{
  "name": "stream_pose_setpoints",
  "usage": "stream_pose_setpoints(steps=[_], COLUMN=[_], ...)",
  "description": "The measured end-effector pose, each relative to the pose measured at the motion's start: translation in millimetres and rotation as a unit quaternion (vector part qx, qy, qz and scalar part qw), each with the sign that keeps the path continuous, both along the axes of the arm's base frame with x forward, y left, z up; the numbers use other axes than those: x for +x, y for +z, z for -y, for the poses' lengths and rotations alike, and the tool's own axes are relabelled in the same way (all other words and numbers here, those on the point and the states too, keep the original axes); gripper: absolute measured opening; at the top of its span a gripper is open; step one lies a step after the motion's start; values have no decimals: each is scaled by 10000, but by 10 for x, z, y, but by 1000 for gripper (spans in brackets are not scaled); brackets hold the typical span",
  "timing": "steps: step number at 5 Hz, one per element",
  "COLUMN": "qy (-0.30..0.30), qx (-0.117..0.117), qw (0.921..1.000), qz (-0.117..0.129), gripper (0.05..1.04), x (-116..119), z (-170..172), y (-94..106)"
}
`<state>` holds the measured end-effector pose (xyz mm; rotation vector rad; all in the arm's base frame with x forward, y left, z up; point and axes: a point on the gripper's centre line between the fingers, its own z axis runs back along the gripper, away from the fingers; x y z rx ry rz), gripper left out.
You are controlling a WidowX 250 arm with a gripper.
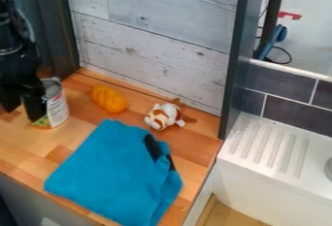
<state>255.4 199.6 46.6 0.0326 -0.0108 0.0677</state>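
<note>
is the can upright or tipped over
Upright: the can stands base down on the counter, its round rim at the top.

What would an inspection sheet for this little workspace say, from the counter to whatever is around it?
Surface: wooden counter, planked in mixed tones.
Item by the gripper: upright can with a white-and-green label.
Other items: folded blue cloth with black strips; orange toy; brown-and-white plush.
Gripper: black gripper at the left, fingers apart, one overlapping the can in view; contact can't be told.
Cables: thin dark cable beyond the wall, upper right; nothing seen on the counter.
Surroundings: pale plank wall, dark tiles, white ridged drainboard.
</note>
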Motion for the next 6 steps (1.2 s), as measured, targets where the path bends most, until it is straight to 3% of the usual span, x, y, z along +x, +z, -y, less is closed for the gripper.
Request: stream_pose_setpoints(steps=[2, 3, 4, 5, 6], qy=[793, 972, 963, 998, 1033], qx=[-16, -39, 24, 238, 573], qw=[9967, 9951, 9944, 9928, 9914], qz=[177, 158, 429, 618, 563], gripper=[1000, 1000, 1000, 1000, 1000], x=[384, 346, 310, 139, -165], z=[-259, -292, -260, -161, -44], y=[-52, -53, 157, 383, 675])
